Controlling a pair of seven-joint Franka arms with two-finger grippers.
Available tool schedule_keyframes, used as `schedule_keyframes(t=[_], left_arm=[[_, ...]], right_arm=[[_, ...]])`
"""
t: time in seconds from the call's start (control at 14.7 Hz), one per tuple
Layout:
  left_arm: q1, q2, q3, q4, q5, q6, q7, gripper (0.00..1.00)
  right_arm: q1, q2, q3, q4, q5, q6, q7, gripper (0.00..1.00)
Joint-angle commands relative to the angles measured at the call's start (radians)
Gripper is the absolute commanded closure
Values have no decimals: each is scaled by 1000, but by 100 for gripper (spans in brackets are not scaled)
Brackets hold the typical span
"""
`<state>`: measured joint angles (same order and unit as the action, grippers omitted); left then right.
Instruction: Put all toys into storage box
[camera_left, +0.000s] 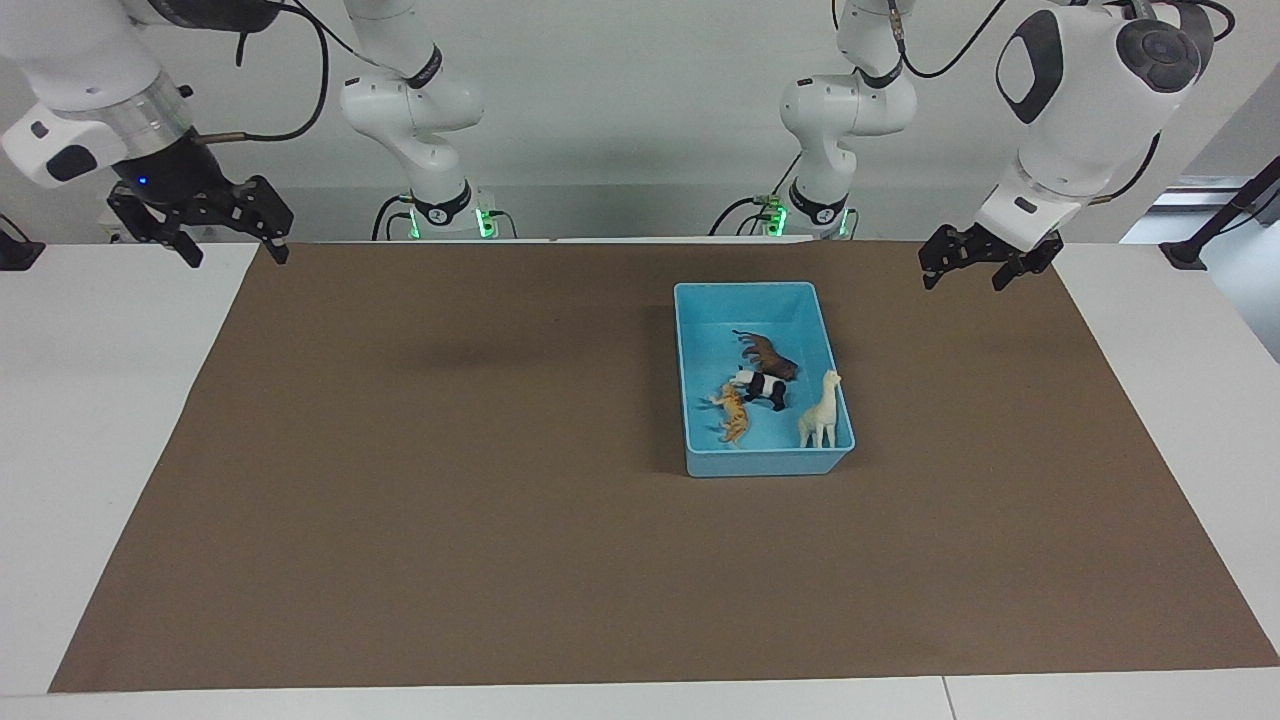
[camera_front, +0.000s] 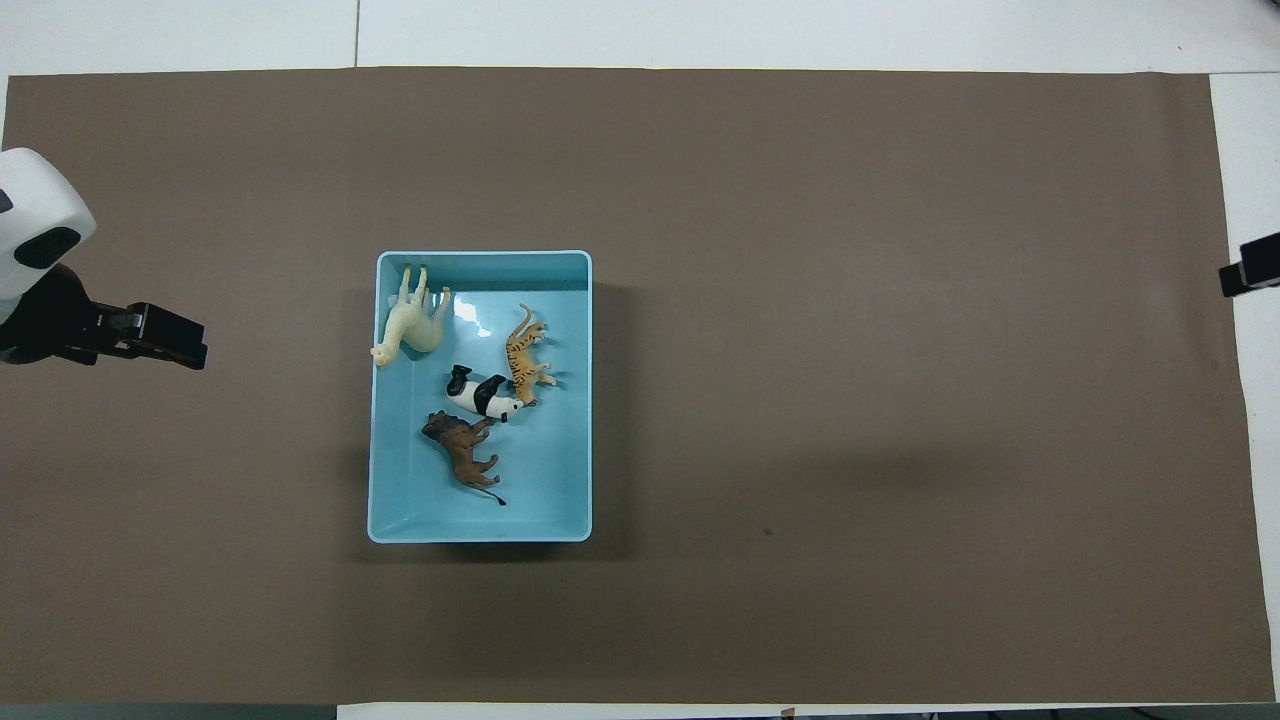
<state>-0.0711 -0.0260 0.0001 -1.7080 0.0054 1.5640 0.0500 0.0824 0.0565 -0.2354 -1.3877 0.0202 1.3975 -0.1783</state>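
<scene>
The light blue storage box (camera_left: 740, 290) (camera_front: 480, 256) stands on the brown mat, toward the left arm's end. All four toys are inside it. The cream giraffe (camera_left: 822, 412) (camera_front: 412, 325) lies on its side by the wall at the left arm's end. The orange tiger (camera_left: 733, 412) (camera_front: 522, 355), the panda (camera_left: 762, 387) (camera_front: 483, 395) and the dark brown lion (camera_left: 768, 355) (camera_front: 462, 455) lie close together on the floor, the lion nearest to the robots. My left gripper (camera_left: 962, 284) (camera_front: 190, 345) hangs open and empty over the mat's edge. My right gripper (camera_left: 239, 260) (camera_front: 1245, 272) hangs open and empty over the mat's corner.
A brown mat (camera_left: 450, 480) covers most of the white table (camera_left: 90, 420). Both arm bases (camera_left: 440, 200) stand at the table's edge near the robots. A black stand (camera_left: 1200, 240) sits off the mat at the left arm's end.
</scene>
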Motion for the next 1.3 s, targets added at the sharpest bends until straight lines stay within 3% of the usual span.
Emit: schedule_keyframes(t=[0.0,0.27,0.48,1.23], left_arm=[[8,3,-6,14,14,-21,-4,0],[8,4,-6,14,14,-19,-4,0],[8,0,-6,7,14,-18,-2,0],[8,-9,-6,-9,14,-9,-10,0]], right_arm=[[-62,-124,27,-149,-19,21,-44,0],[-173,-176,122,-186,-34,1,-44,0],[-174,-165,126,-169,-72,49,-46,0],[-176,-158,128,-197,-74,31,-52,0]])
